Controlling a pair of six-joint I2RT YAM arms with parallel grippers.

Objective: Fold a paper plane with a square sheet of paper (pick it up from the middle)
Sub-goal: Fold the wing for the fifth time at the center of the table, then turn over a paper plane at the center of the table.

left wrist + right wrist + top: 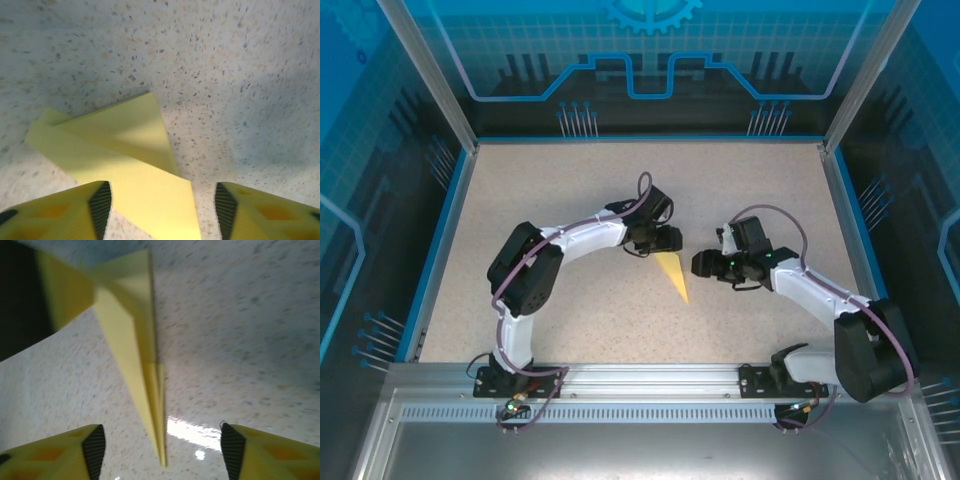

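Note:
The square sheet of paper now lies folded as a pale-yellow paper plane on the speckled table, its sharp tip pointing toward the near edge. My left gripper hovers over the plane's wide tail end. In the left wrist view the paper plane lies below the left gripper, whose jaws stand apart and off the paper. My right gripper sits just right of the plane. In the right wrist view the paper plane runs from between the open right gripper up to the left gripper's finger.
The speckled table is bordered by a blue rim and transparent walls on the left, right and back. A metal rail with both arm bases runs along the near edge.

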